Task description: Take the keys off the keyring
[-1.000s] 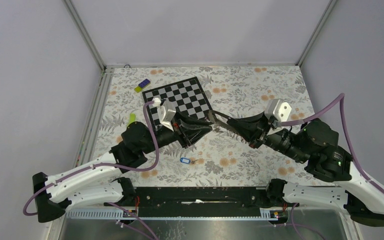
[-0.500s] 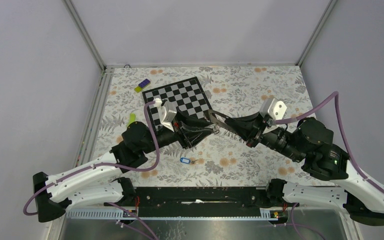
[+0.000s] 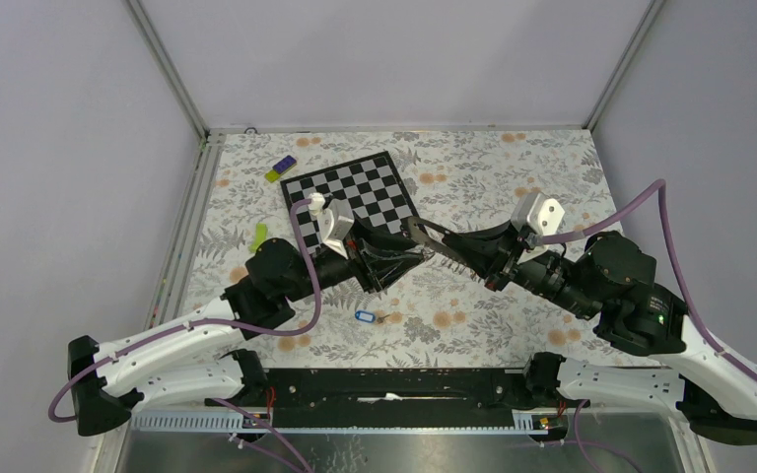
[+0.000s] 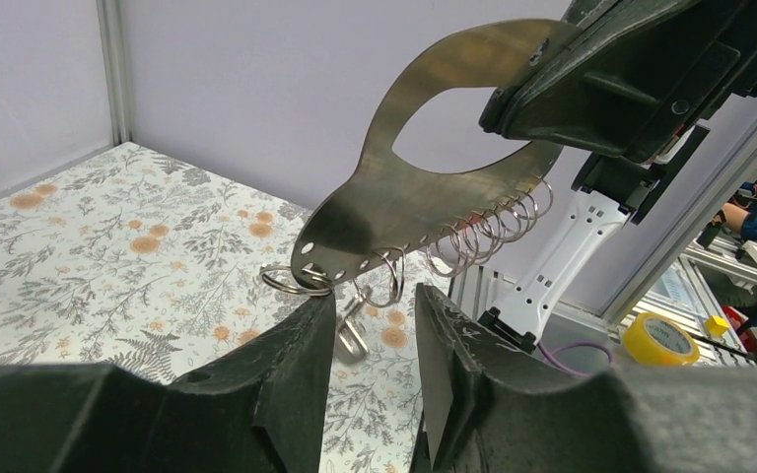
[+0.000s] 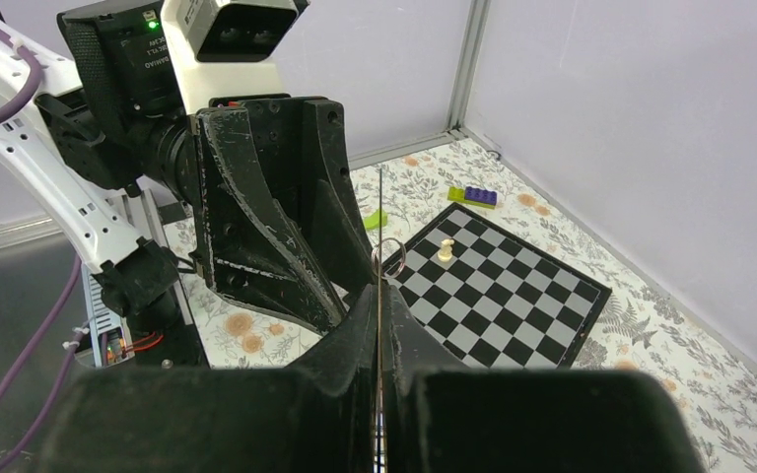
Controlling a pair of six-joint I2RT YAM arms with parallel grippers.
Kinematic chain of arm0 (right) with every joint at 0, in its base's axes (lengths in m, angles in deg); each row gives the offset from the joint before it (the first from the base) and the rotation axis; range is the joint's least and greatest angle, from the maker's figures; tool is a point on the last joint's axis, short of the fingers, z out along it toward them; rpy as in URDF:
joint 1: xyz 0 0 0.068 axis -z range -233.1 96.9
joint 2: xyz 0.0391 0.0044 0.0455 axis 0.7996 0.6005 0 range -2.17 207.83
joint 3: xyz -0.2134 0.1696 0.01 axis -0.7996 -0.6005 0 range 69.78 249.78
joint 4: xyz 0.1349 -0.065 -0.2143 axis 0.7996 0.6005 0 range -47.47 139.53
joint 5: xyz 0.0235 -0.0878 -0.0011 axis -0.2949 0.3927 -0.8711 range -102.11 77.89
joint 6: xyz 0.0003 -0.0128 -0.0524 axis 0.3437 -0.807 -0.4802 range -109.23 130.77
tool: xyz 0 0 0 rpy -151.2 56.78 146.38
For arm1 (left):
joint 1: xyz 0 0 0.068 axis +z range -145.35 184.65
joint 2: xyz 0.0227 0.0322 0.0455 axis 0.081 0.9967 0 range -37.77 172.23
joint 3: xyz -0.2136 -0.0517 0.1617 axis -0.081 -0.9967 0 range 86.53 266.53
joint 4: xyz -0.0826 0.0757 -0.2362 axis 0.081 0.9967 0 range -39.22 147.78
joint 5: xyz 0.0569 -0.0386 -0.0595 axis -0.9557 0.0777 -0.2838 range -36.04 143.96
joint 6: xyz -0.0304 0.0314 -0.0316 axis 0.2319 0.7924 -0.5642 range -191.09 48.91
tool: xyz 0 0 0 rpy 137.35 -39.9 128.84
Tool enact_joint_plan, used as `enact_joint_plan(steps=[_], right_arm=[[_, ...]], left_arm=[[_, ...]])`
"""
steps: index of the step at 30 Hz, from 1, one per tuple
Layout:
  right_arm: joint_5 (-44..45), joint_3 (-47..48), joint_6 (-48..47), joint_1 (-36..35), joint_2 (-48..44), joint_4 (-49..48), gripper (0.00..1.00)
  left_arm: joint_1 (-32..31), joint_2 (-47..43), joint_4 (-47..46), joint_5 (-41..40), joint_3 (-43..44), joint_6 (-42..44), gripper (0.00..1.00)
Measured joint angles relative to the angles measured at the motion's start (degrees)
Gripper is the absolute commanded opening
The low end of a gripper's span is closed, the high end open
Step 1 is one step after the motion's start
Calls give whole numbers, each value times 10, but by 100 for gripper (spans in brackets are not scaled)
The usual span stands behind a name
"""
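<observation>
Aloft, the right gripper (image 5: 378, 320) is clamped on a thin perforated silvery metal plate (image 4: 404, 197) whose long axis runs tip-first toward the left gripper (image 4: 373, 305); those jaws stand partly apart, empty, just under its end wire ring (image 4: 294, 281). Below, the blue-tagged wire keyring (image 3: 364, 316) lies flat toward the near edge of the floral table (image 3: 513, 168), long axis along that edge, tag end leftward, nearer the left gripper.

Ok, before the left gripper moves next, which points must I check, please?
1. Right gripper shut on the plate: ok.
2. Left gripper open: ok.
3. Key hanging under the plate: ok.
4. Key really inside the left gripper's gap, not only behind it: cannot tell.
5. Keyring with blue tag lying apart from both grippers: ok.
</observation>
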Motion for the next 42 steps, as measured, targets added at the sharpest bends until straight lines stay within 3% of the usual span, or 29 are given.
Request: enact_joint_plan(steps=[32,36,42], right_arm=[[-9,-7,11,0,0,-2,0],[-8,-10,11,0,0,-2,0],[-6,-12,10,0,-3,-4,0]], left_arm=[[0,11,-8,-17,0,0,41],[0,15,-9,-24,0,0,36],[-1,15,-6,-30,0,-2,16]])
